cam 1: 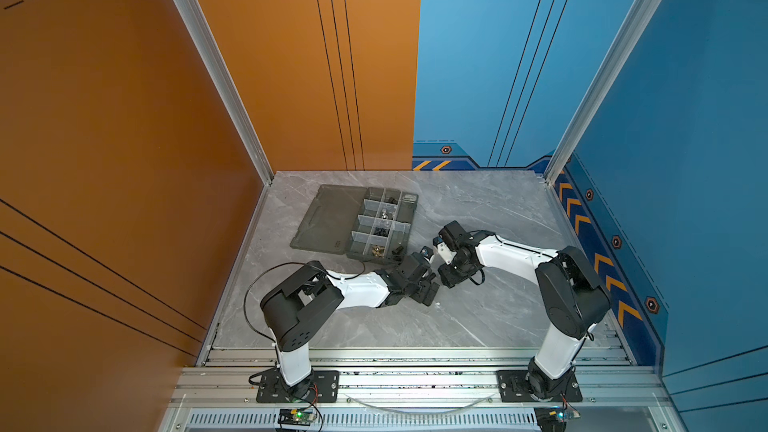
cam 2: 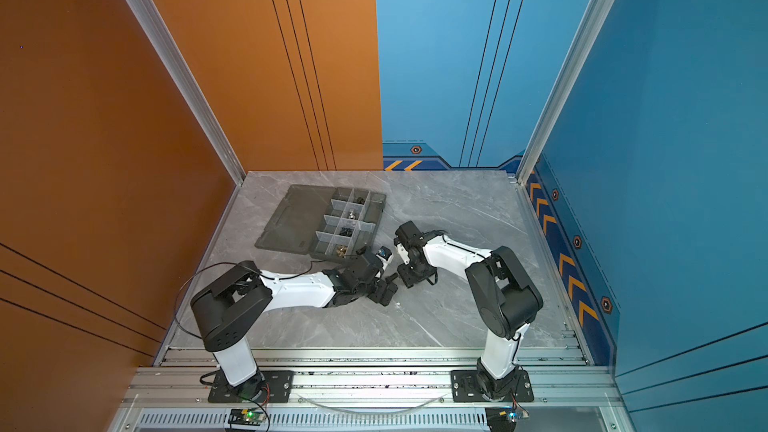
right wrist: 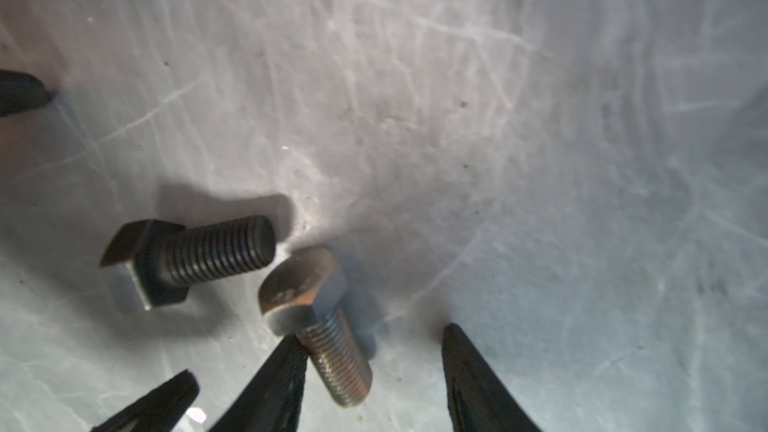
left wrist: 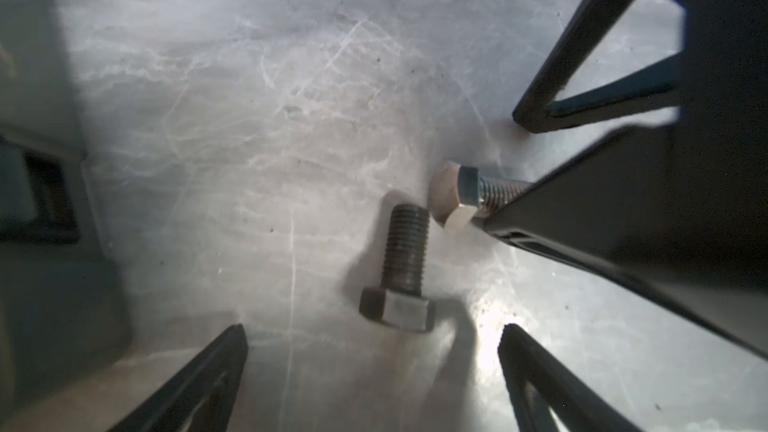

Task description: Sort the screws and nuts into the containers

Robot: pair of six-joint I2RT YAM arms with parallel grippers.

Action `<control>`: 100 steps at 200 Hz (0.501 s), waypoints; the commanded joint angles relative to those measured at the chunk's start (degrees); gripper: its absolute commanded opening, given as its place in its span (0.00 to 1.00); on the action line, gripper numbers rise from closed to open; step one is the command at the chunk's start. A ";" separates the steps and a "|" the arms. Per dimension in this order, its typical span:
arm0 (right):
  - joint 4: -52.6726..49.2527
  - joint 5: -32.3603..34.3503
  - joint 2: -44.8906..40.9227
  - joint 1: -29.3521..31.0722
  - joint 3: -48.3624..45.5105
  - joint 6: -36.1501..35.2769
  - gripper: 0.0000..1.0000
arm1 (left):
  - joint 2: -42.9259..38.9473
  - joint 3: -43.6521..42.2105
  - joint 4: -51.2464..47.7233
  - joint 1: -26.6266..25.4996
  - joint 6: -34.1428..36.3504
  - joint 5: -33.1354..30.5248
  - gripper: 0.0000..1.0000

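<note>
My fingers are matte black. The black screw has a dull finish; the silver screw shines pale grey. The table is grey with white marble veining. At 11 o'clock on it, the tray is dark grey, its dividers translucent. The 9 o'clock wall is orange.

The white-shelled left arm and right arm are showing bulky black joints; a thin black cable is looping off the left one.

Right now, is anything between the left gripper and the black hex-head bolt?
Nothing visible: the black hex-head bolt lies bare before the open left gripper; a silver hex-head bolt sits beside its tip.
</note>
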 commanded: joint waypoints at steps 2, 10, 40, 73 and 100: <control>1.75 -3.44 -3.54 -2.18 -1.33 1.80 0.55 | 2.19 1.20 -0.85 -0.52 0.24 1.12 0.96; 2.21 -4.21 -4.08 -2.72 -1.63 1.83 0.55 | 2.43 1.59 -0.79 -0.47 0.27 0.94 0.96; 3.26 -8.12 -6.41 -4.29 -2.57 1.90 0.55 | 2.80 1.51 -1.07 -0.31 0.63 0.80 0.92; 4.95 -10.75 -8.91 -6.31 -4.04 2.43 0.55 | 3.23 1.61 -1.35 -0.39 1.47 -0.54 0.83; 5.43 -12.06 -10.12 -8.43 -4.93 2.86 0.55 | 3.69 1.54 -0.16 -0.51 2.40 -1.01 0.72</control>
